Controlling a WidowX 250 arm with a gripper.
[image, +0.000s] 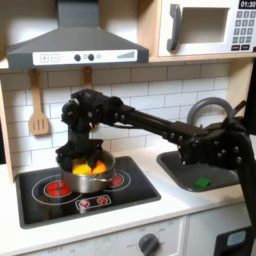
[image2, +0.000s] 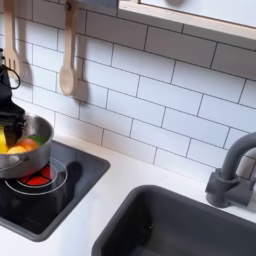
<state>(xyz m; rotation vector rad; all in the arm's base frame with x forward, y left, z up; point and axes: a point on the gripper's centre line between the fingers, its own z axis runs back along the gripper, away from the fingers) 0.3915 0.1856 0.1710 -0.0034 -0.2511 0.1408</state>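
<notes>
Yellow block (image: 84, 168) lies in pot (image: 95, 182) beneath pincer (image: 82, 152).

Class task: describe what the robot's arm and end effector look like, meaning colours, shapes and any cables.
The black, jointed robot arm is built from slim matte links joined by bulkier, boxy joint housings. Its black end effector matches. Black cables appear to run beside the base; no markings are legible.

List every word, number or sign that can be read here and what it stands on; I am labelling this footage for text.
Microwave display, first exterior view's top right: light digits, reading 01:30.
Microwave keypad: rows of buttons, markings too small to read.
Range hood control strip: dots and marks, no legible text.
Stove front panel: red knobs, no readable label.
Pot, wooden spoon, sink: no text seen.
</notes>
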